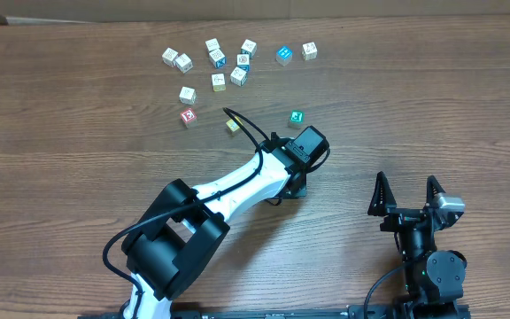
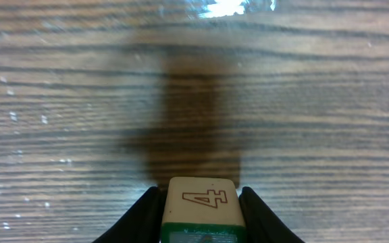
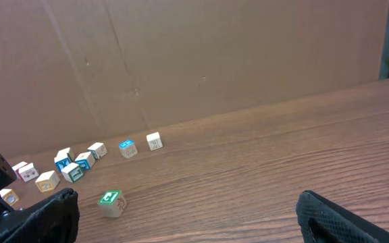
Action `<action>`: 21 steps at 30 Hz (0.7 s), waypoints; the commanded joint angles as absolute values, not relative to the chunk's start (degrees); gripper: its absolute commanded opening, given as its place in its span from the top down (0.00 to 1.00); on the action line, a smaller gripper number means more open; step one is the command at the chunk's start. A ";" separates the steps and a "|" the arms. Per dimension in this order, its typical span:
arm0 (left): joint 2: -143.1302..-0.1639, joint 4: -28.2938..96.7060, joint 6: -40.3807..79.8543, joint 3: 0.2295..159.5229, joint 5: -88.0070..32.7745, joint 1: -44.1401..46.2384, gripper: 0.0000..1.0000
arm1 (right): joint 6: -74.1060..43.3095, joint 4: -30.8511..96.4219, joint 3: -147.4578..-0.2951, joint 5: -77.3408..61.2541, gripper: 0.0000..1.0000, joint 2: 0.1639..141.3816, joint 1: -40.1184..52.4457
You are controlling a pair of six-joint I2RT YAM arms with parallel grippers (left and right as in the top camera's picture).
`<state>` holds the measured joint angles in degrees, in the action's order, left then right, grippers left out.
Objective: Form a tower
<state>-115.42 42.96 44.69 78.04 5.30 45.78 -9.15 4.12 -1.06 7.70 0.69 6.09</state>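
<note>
Cube of pale wood (green face, outlined 4) sits pinched in left pincer above grained brown tabletop; right pincer spread, cardboard wall behind.

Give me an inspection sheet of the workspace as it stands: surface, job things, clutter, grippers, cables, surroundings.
Surface: brown wood-grain table, no spills seen.
Job's things: no tower seen standing; one cube with an outlined 4 and a green face sits between the left gripper's fingers, above the table.
Clutter: loose cubes scattered at the far side; a green-faced cube, a red-faced cube and a yellowish cube lie nearer the left arm.
Grippers: left shut on the cube; right gripper open, holding nothing, near the table's front edge.
Cables: black cable looping along the left arm.
Surroundings: brown cardboard wall behind the table.
</note>
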 commanded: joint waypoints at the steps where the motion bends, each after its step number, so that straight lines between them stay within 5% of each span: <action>1: -115.70 43.13 45.23 78.96 3.07 45.80 0.67 | -8.88 3.90 -0.47 7.68 0.00 0.16 6.37; 4: -115.70 43.24 45.25 78.96 3.01 45.82 0.67 | -8.88 3.90 -0.47 7.68 0.00 0.16 6.37; 11: -115.70 43.00 44.71 78.96 3.16 45.82 0.46 | -8.88 3.90 -0.47 7.68 0.00 0.16 6.37; 21: -115.70 43.86 37.26 82.48 4.84 44.47 0.44 | -8.88 3.90 -0.47 7.68 0.00 0.16 6.37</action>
